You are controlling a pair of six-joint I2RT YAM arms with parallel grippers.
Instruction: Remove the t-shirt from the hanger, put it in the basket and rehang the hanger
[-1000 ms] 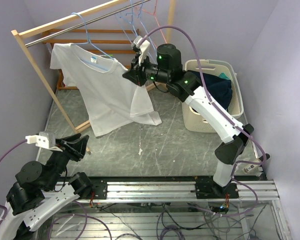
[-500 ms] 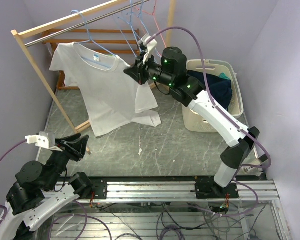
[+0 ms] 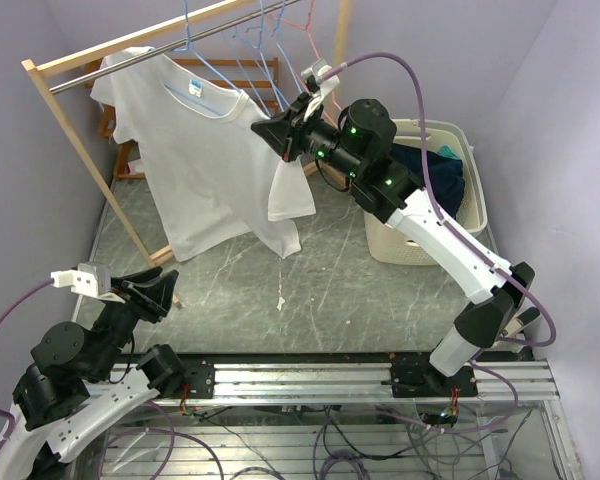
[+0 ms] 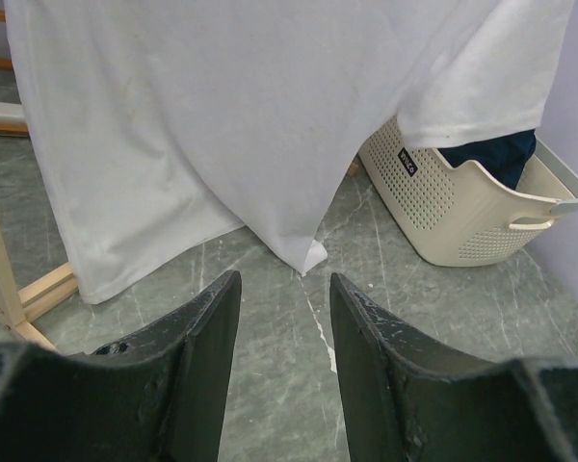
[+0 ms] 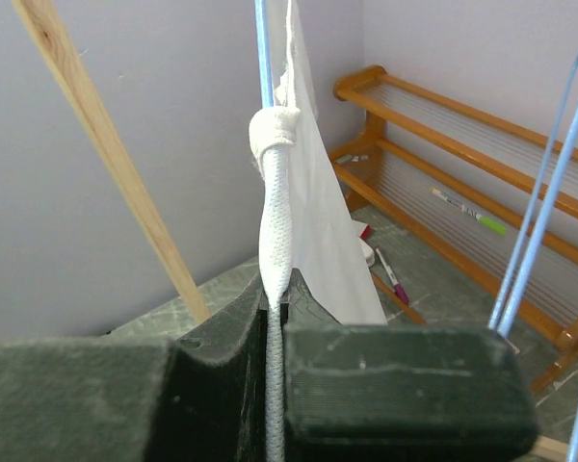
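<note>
the grey marbled worktop [image 3: 360, 300] carries a wooden rack [image 3: 80, 140], and the white t-shirt [image 3: 205, 160] hangs from its rail on a blue hanger [image 3: 208, 66], collar up and blue neck label showing. the body drapes in a slant towards the right, where a sleeve droops loose. whether the lowest hem corner touches the worktop cannot be told. a cream basket [image 3: 392, 240] holding dark cloth stands to the right. the right hand [image 3: 270, 130] is clamped shut on a bunched fold of the shirt's shoulder, just beside the hanger wire. the left hand [image 4: 284, 366] sits low, fingers apart, gripping nothing. the hanger's arms are mostly hidden under the cloth.
</note>
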